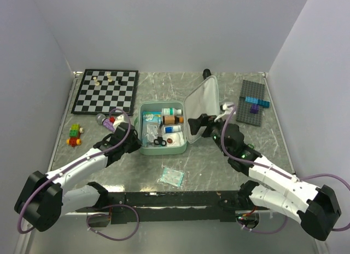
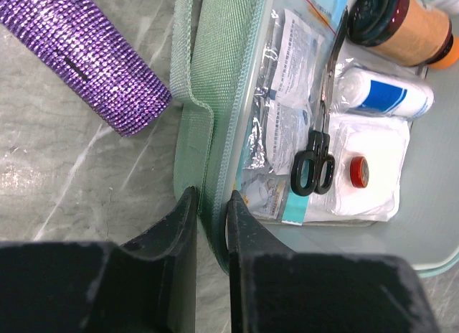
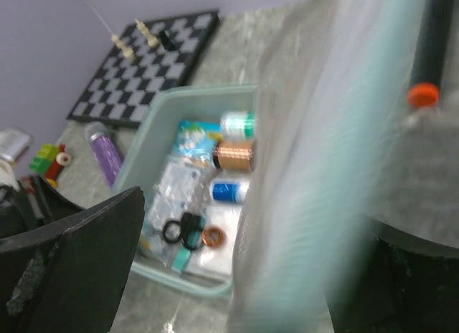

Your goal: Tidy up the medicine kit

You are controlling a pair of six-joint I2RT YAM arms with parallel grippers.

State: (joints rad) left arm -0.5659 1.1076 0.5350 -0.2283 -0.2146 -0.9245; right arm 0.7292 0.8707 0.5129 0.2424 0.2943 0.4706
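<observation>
The mint-green medicine kit [image 1: 143, 138] lies open mid-table with its lid [image 1: 201, 100] raised on the right. Inside are black scissors [image 2: 319, 132], a brown bottle [image 2: 401, 24], a blue-and-white roll [image 2: 387, 92], a red tape ring [image 2: 358, 171] and foil packets. My left gripper [image 2: 211, 211] is shut on the kit's left wall [image 2: 215, 96], with one finger on each side of it. My right gripper [image 1: 199, 125] is open wide, and the blurred lid [image 3: 323, 168] stands between its fingers, closer to the right one.
A purple glitter tube [image 2: 79, 57] lies just left of the kit. A chessboard [image 1: 106, 90] is at the back left, with toy bricks [image 1: 75, 134] in front of it. A grey baseplate with blue and purple bricks [image 1: 251, 103] sits at the right. A clear packet [image 1: 172, 177] lies near the front.
</observation>
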